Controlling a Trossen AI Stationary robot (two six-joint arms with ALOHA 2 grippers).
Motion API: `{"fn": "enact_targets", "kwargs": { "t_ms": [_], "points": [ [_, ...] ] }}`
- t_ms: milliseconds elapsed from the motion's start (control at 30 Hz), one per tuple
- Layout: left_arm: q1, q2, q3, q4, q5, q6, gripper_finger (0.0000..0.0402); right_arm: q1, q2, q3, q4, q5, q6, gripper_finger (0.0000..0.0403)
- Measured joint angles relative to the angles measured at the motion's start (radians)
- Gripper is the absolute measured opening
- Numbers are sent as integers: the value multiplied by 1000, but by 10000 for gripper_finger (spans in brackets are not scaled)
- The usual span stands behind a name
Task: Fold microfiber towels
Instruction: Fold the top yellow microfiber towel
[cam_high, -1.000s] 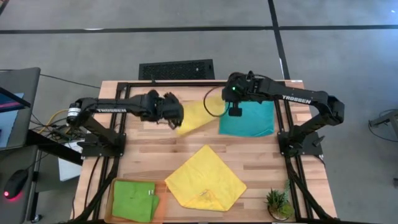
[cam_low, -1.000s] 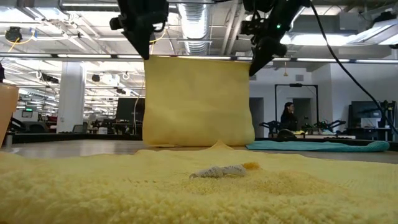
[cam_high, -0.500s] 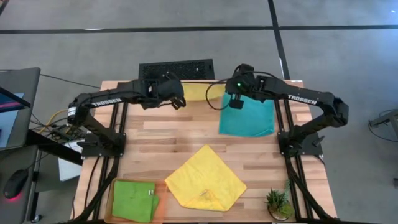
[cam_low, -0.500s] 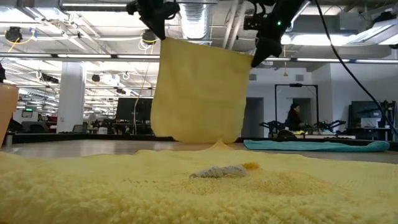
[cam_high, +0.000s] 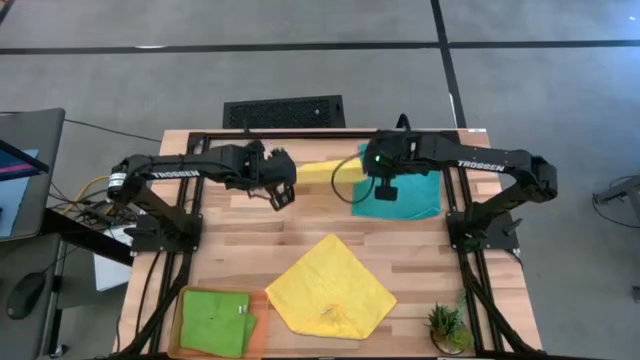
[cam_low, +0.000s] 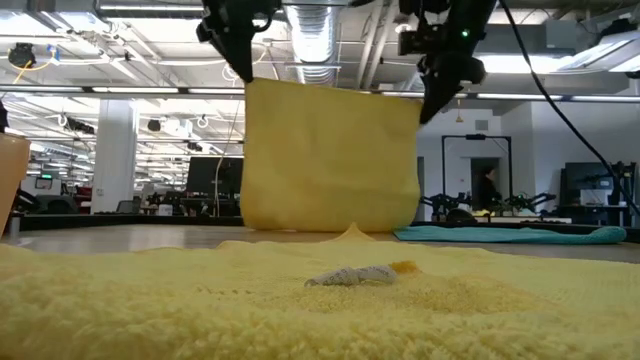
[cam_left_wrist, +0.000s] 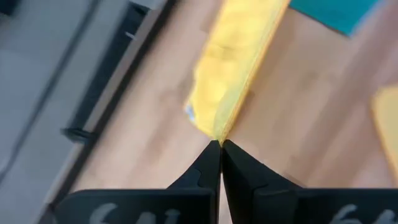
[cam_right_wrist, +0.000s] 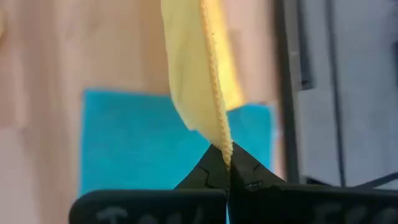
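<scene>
**Ana:** Yellow cloth first: from above, what do you see?

**Ben:** A yellow towel (cam_high: 318, 170) hangs as a thin strip between the two arms, over the far part of the table (cam_high: 240, 235). The left gripper (cam_high: 283, 188) pinches one upper corner, the right gripper (cam_high: 372, 172) the other. Just beside the hung towel, under the right arm, a teal towel (cam_high: 408, 196) lies flat. Nearer the camera than the hung towel, a second yellow towel (cam_high: 330, 288) lies spread like a diamond, and a lime towel (cam_high: 216, 320) sits folded on an orange tray (cam_high: 181, 300). A small plant (cam_high: 447, 326) stands at the near right corner.

**Ana:** And from table height?

**Ben:** The hung towel (cam_low: 330, 158) drops as a flat sheet, its lower edge at the tabletop. The teal towel (cam_low: 510, 235) lies low beside it. The spread yellow one (cam_low: 200, 300) fills the foreground.

**Ana:** The wrist views?

**Ben:** On the left, the fingers (cam_left_wrist: 205, 171) are closed tight on the towel's corner (cam_left_wrist: 230, 74). On the right, the fingers (cam_right_wrist: 214, 171) are likewise clamped on its edge (cam_right_wrist: 199, 68), with teal (cam_right_wrist: 130, 143) beneath.
</scene>
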Motion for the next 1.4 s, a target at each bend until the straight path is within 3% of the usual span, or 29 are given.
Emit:
{"fn": "enact_targets", "kwargs": {
  "t_ms": [433,733,1067,1400],
  "points": [
    [-156,1,-136,32,256,-232,0,172,-1,-49,-38,-210,160,6],
    [-201,1,-301,193,352,-330,0,245,-1,-163,83,-235,285,6],
    [-184,0,-359,296,317,-327,0,215,-1,-272,188,-247,320,7],
    [-68,0,-359,292,244,-338,0,72,-1,-333,319,-179,220,7]
  ]
}}
